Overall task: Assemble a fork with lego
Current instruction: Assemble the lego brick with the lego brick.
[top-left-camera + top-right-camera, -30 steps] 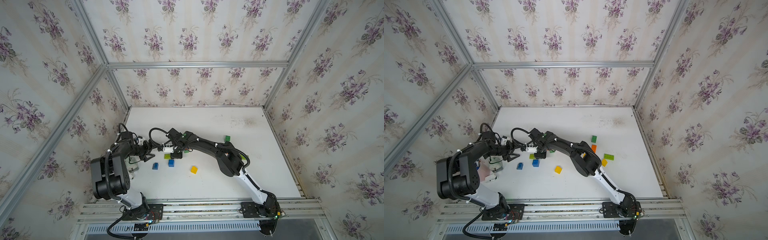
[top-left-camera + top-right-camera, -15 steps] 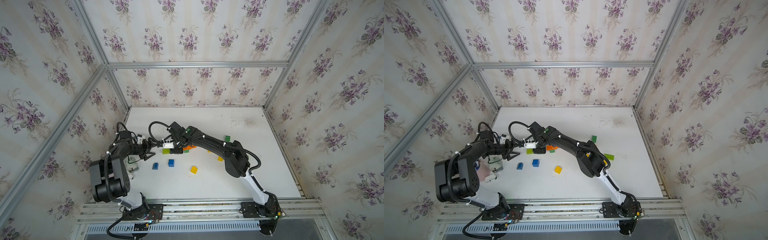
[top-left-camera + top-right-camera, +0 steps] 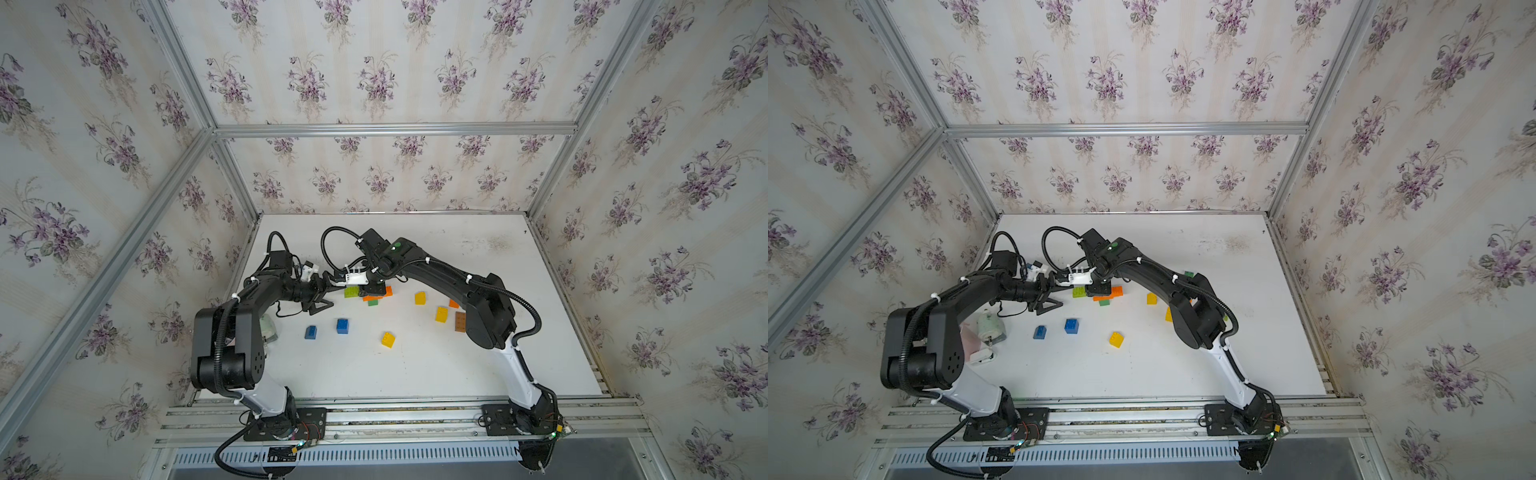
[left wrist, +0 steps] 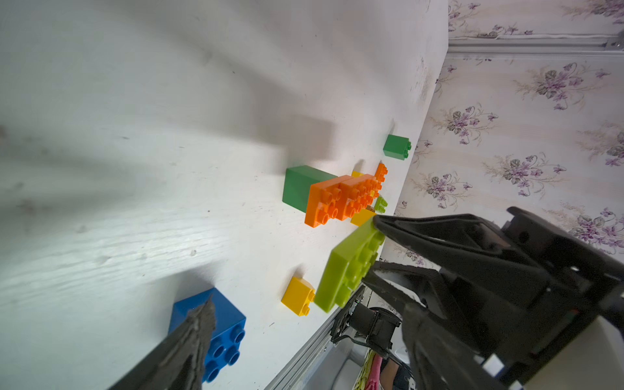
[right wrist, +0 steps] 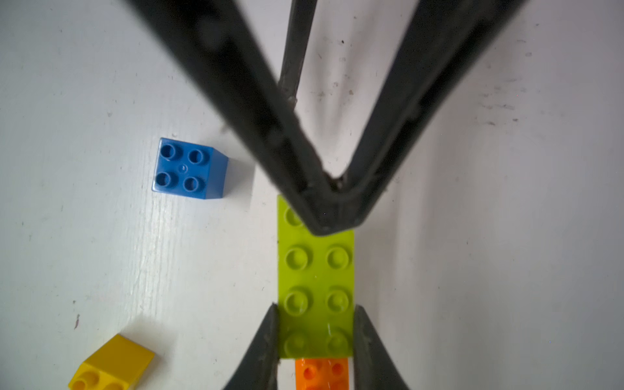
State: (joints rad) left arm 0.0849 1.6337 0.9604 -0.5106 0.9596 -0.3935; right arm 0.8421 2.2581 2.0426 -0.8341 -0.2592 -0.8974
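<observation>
The right claw is pinching the flat lime-green studded plastic plate by its two long edges, at the end next to the orange studded bricks. I'd guess it grips there to steer the plate up against the half-built fork. That piece, the orange bricks sitting on a dark green block, lies left of the middle of the white bench. The plate is just beside it and is held up in the air, well off the surface. The left claw is spread wide and holds nothing. One of its fingers has its tip above the plate's far end, not touching it, probably to brace or press it. Loose bricks lie around: two blue square bricks near the left claw, then yellow bricks and a brown studded plate farther off. The blue ones, so close to the spread claw, look the likeliest to get knocked.
</observation>
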